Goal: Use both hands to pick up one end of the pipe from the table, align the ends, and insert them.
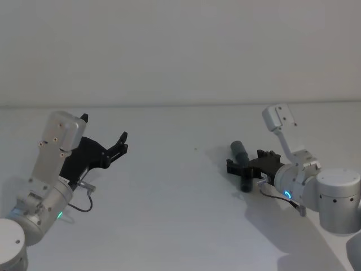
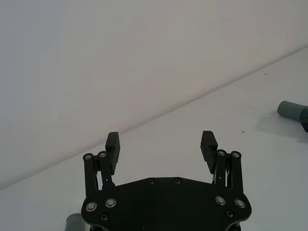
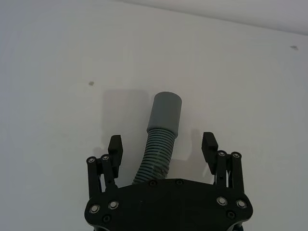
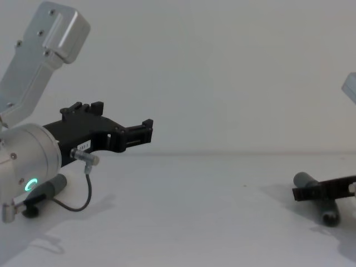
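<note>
The black angular two-jaw right gripper (image 3: pixel 161 142), jaws spread and unclamped, straddles the dark grey ribbed flexible pipe (image 3: pixel 156 154) lying on the matte white table (image 3: pixel 57 57). The pipe's smooth wider cuff (image 3: pixel 165 110) juts beyond the jaws. Well apart, the left gripper (image 2: pixel 160 140) hangs open and empty above the table.

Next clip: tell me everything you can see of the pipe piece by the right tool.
The pipe piece is a short dark grey tube, plastic or rubber by its look: a ribbed, slightly curved body ending in a wider smooth cuff. It lies flat on the white table. The right tool straddles the ribbed part, jaws open, fingers clear of it on both sides. The body runs back under the tool's palm.
</note>
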Robot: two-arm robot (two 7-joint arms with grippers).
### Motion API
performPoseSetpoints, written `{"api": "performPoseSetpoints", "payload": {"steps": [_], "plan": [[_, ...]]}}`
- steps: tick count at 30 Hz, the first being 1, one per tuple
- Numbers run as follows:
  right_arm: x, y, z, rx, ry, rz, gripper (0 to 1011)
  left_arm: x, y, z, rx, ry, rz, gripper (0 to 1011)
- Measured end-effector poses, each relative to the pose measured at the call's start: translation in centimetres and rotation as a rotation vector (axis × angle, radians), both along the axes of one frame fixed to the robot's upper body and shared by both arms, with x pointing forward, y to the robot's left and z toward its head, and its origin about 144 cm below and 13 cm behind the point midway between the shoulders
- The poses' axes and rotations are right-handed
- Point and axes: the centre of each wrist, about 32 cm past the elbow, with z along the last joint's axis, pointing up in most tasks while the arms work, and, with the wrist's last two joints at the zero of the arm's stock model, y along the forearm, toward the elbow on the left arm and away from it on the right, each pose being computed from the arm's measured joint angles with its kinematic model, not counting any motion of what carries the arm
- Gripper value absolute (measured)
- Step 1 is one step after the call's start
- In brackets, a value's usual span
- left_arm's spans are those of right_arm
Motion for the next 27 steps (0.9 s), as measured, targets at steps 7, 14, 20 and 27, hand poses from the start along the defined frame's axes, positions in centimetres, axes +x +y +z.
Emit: {"api": "performPoseSetpoints", "payload": {"steps": [7, 14, 20, 27], "plan": [[-0.08, 0.14, -0.02, -0.016, 0.010, 0.002, 1001, 0.00, 0.00, 0.00, 0.000, 0.000, 0.000, 1002], [-0.10, 0.23, -0.04, -0.025, 0.015, 0.003, 1001, 0.00, 0.00, 0.00, 0.000, 0.000, 0.000, 1002], [-0.11, 0.29, -0.02, -0.029, 0.017, 0.005, 1000, 0.00, 0.00, 0.00, 0.000, 0.000, 0.000, 1001], [-0.12, 0.32, -0.03, -0.032, 0.018, 0.005, 1001, 0.06, 0.09, 0.27, 0.003, 0.001, 0.006, 1002]]}}
